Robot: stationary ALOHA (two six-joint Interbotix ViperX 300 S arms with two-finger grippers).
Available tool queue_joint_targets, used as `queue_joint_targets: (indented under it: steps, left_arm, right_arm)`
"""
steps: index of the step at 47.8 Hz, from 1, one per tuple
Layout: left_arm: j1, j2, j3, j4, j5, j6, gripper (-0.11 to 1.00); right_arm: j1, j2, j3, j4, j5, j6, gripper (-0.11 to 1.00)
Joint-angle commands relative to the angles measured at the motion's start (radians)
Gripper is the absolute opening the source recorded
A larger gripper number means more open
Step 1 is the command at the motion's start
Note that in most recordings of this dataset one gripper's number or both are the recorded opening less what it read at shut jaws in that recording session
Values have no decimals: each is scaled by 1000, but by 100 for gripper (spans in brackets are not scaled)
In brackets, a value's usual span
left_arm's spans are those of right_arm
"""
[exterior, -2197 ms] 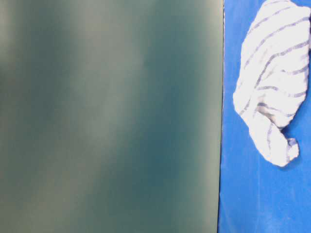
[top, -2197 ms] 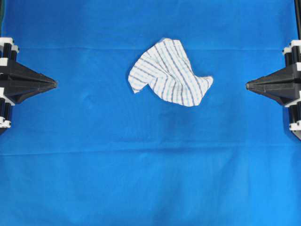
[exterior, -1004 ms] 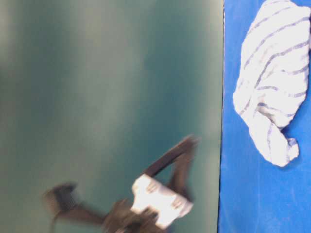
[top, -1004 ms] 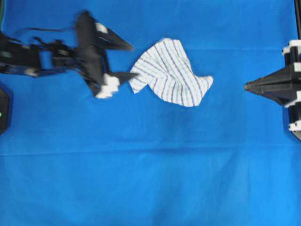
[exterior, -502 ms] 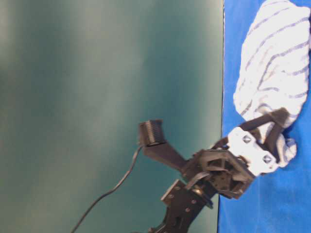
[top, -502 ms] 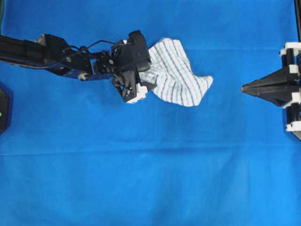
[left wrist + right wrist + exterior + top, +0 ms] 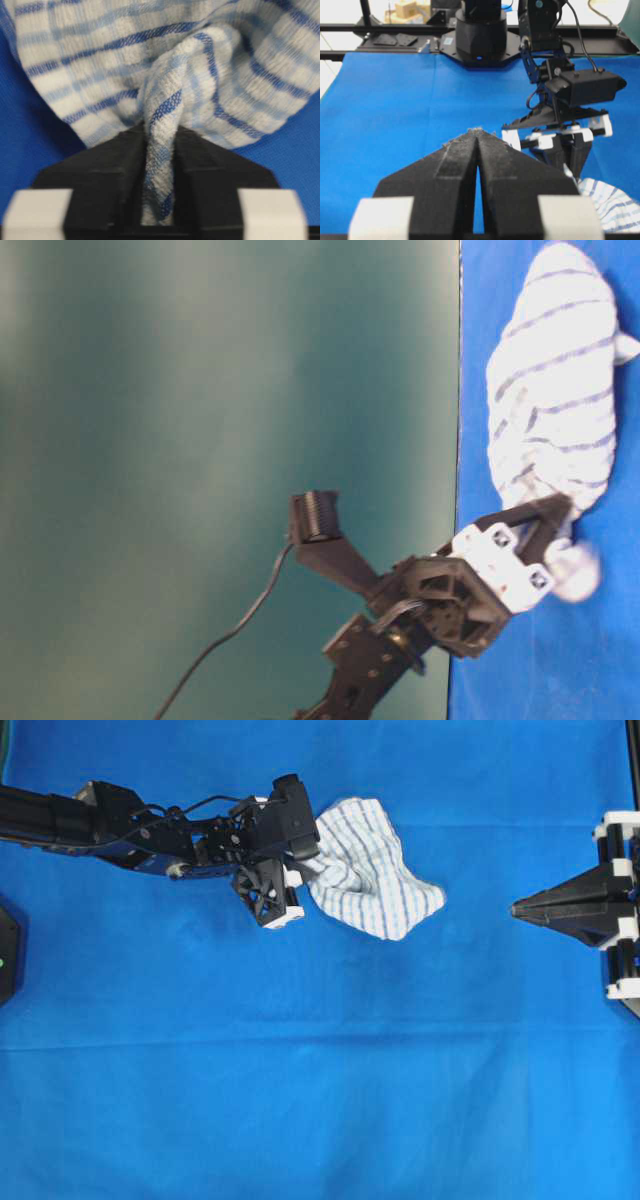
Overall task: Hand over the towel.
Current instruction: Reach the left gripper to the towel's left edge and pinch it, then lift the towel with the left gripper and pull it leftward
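Note:
The towel, white with thin blue and grey checked stripes, lies crumpled at the middle of the blue table cover. It also shows in the table-level view, in the left wrist view and at the lower right of the right wrist view. My left gripper is shut on the towel's left edge; a fold of cloth is pinched between its jaws. It also shows in the table-level view. My right gripper is shut and empty at the right edge, well apart from the towel.
The blue table cover spans the whole work surface. The left arm stretches in from the left. A dark green wall fills the left of the table-level view. The arm base stands at the table's far edge.
My left gripper has closed on the towel's left edge. The towel has bunched and its right tip has pulled a little leftward. The right gripper has barely moved.

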Motion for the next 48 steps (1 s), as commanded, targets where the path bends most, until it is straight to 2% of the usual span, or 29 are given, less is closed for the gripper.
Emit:
queue_joint_targets:
  steps: [1,12,20,31,39,48]
  left_arm:
    - [2,-80,-2,2,-6,23,5]
    - [0,-330,41,3,18,81,5]
    - [-15,-534,100,2,18,81,5]
    - [-80,-767,178,0,2,67,5]
    - [-109,-850,227,-2,-32,63,5]
    - [-115,-856,232,-2,-32,61,5]
  right_arm:
    - [-2,8,-18,-2,-5,3,0]
    - [-2,8,-20,0,-3,3,0]
    - [-2,9,-20,0,-5,3,0]
    - [-2,15,-18,0,-5,3,0]
    - [-2,38,-15,-2,-11,-2,0]
    - [-2,69,-21,-2,-52,-2,0]
